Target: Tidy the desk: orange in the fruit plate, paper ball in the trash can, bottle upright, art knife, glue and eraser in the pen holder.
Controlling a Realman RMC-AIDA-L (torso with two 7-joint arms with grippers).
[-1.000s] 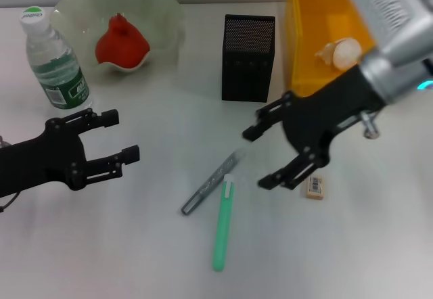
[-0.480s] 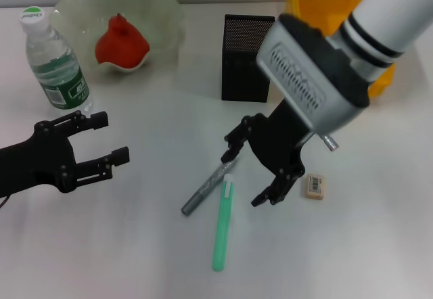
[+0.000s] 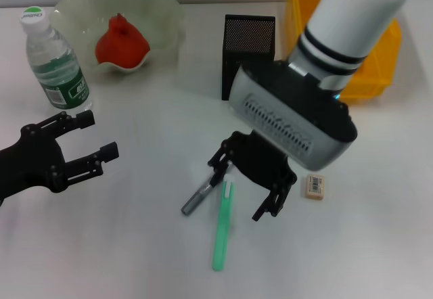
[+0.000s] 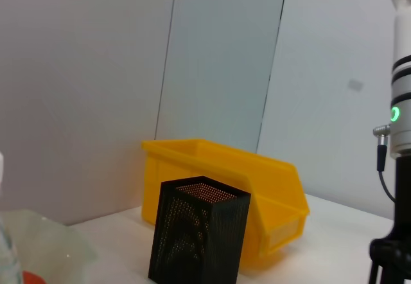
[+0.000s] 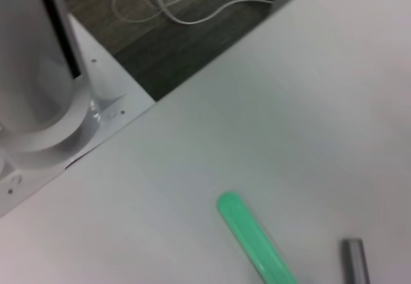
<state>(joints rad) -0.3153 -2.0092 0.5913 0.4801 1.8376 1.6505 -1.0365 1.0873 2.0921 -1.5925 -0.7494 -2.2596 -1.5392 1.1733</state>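
The orange lies in the fruit plate at the back left. Beside it the bottle stands upright. A grey stick and a green stick lie mid-table; I cannot tell which is the art knife and which the glue. My right gripper hangs open just over their upper ends, with the eraser to its right. The pen holder and trash can stand behind. The paper ball is hidden. My left gripper hovers open at the left, holding nothing.
The right wrist view shows the green stick, the grey stick, the table's near edge and the robot's base with cables on the floor. In the left wrist view the pen holder stands before the trash can.
My right arm has swung left and down from the trash can to above the two sticks. My left gripper has drifted a little to the left.
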